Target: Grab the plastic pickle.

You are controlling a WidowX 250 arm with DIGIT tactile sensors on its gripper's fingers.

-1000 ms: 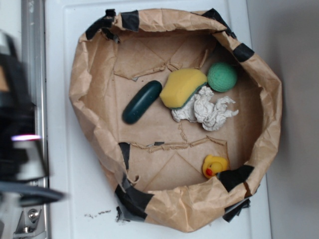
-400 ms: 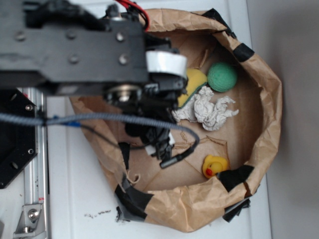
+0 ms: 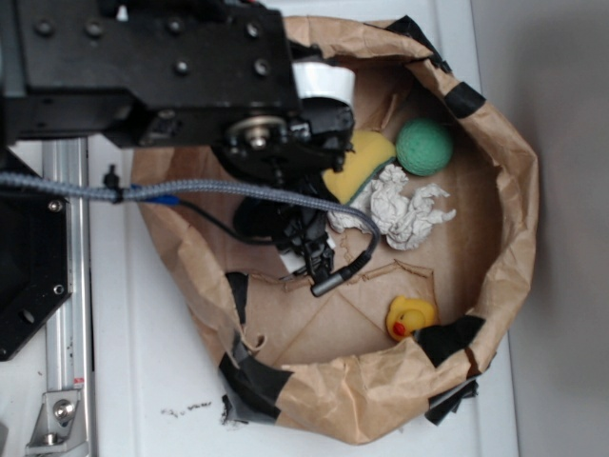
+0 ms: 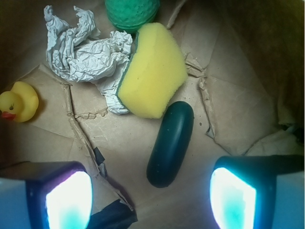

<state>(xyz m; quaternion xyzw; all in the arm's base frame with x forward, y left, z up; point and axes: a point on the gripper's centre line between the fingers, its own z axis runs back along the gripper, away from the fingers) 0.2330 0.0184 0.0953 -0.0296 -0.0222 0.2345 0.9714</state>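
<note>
The gripper [image 4: 150, 200] hangs inside the brown paper bag [image 3: 504, 181] with its fingers [image 4: 64, 200] spread wide apart, holding nothing. The plastic pickle [image 4: 170, 143] lies flat on the bag floor, in line with the gap between the fingers, untouched. Its far end sits just beside the yellow sponge [image 4: 152, 71]. Beyond the sponge lie crumpled paper [image 4: 86, 52] and a green ball [image 4: 132, 12]. A yellow rubber duck [image 4: 19, 101] sits well apart near the bag wall.
</note>
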